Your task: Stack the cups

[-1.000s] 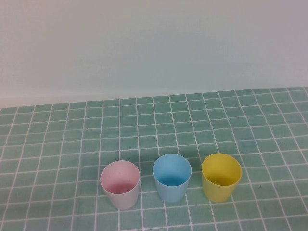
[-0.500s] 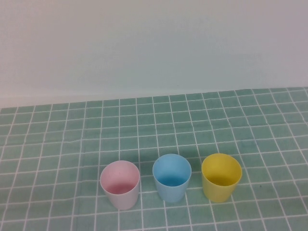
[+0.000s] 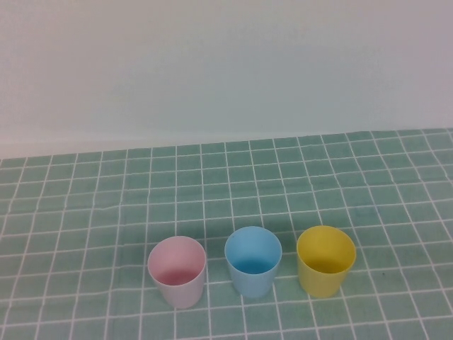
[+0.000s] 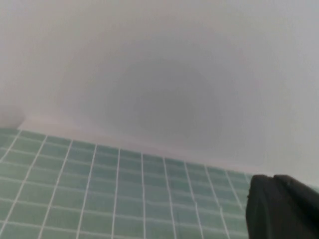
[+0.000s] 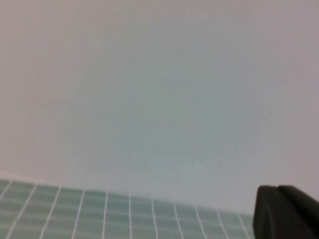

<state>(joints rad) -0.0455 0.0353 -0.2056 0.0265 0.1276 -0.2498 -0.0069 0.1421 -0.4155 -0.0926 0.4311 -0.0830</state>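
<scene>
Three upright cups stand in a row near the front of the table in the high view: a pale pink cup (image 3: 177, 270) on the left, a light blue cup (image 3: 253, 261) in the middle and a yellow cup (image 3: 325, 260) on the right. They stand apart, none inside another. Neither arm shows in the high view. My left gripper (image 4: 273, 178) shows only in the left wrist view as dark fingers pressed together, empty, above the tiled cloth. My right gripper (image 5: 276, 188) shows likewise in the right wrist view, shut and empty. No cup shows in either wrist view.
A green cloth with a white grid (image 3: 283, 184) covers the table. A plain pale wall (image 3: 226, 64) rises behind its far edge. Open cloth lies behind and beside the cups.
</scene>
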